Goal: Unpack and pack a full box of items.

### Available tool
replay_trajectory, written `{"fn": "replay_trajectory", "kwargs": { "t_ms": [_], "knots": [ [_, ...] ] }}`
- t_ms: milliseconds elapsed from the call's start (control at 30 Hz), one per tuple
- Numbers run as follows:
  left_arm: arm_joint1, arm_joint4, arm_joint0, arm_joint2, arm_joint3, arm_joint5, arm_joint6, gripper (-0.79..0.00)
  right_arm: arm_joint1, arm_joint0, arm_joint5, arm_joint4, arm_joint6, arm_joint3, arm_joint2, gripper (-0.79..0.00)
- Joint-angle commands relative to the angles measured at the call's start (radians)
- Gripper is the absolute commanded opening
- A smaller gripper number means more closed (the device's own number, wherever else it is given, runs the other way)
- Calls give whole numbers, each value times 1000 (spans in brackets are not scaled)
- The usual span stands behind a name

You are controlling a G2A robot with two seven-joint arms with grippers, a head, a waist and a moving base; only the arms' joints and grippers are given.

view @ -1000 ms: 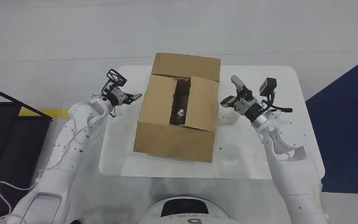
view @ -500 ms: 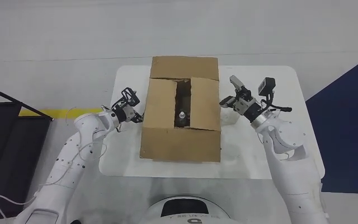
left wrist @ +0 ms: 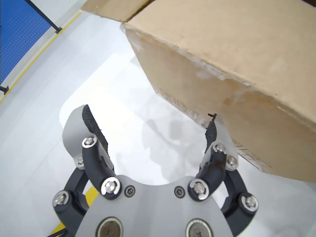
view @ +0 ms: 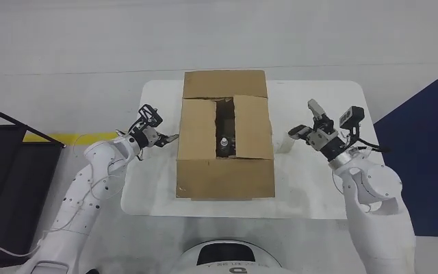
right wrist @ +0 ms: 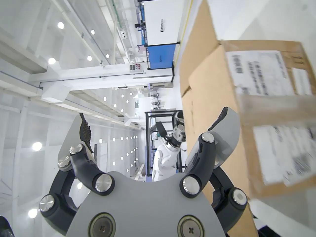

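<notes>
Since half a second ago the right gripper has drawn back from the right wall of the cardboard box and now hangs clear of it over the white table, jaws apart and holding nothing. Meanwhile the box has turned a little and sits square in the table's middle. Its two side flaps lie folded inward with a dark gap between them, where a small white-capped bottle shows, and the far flap lies folded outward. Just beside the box's left wall hovers the left gripper, jaws apart too, nothing between them
</notes>
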Motion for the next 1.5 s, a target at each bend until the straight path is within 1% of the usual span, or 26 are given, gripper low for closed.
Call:
{"fn": "replay_trajectory", "kwargs": {
  "t_ms": [0, 67, 167, 233, 333, 367, 500, 733, 767, 833, 1000, 1100, 1267, 1333, 1467],
  "knots": [
    [0, -11, 2, -4, 7, 6, 0, 0, 10, -43, 95, -36, 86, -23, 36, 0],
    [0, -15, 3, -6, 11, 9, -1, 0, 18, -62, 144, -61, 158, -27, 33, 0],
    [-1, -15, 2, -4, 17, 16, 1, 0, 30, -56, 214, -177, 217, -10, -25, 0],
    [-2, -14, 1, -1, 19, 18, 2, 0, 34, -40, 235, -204, 245, 1, -65, 0],
    [-3, -16, 0, 2, 16, 24, 2, 0, 36, -24, 242, -218, 260, 21, -113, 0],
    [-3, -15, 0, 3, 15, 23, 1, 0, 36, -20, 240, -211, 281, 25, -128, 0],
    [-2, -11, 3, 5, 14, 21, 3, 0, 38, -17, 187, -64, 394, 63, -121, 0],
    [-1, -5, 0, 1, 18, 10, 7, 0, 38, -15, 161, 263, 535, 158, -38, 0],
    [0, -5, -1, 0, 19, 8, 7, 0, 38, -13, 158, 300, 534, 174, -31, 0],
    [0, -4, -2, -1, 20, 6, 9, 0, 35, -3, 152, 348, 495, 195, -30, 0],
    [1, -6, -3, -3, 28, 0, 15, 0, 21, 57, 127, 460, 413, 246, -107, 0],
    [2, -8, -4, -8, 31, -2, 20, 0, 14, 99, 100, 497, 357, 264, -147, 0],
    [4, -17, -6, -22, 40, -7, 25, 0, 8, 139, 43, 475, 236, 256, -186, 0],
    [5, -21, -6, -28, 44, -7, 30, 0, 6, 143, 23, 462, 208, 238, -203, 0],
    [7, -34, -8, -43, 52, -8, 34, 0, 6, 167, 0, 327, 79, 219, -236, 0]
  ]
}}
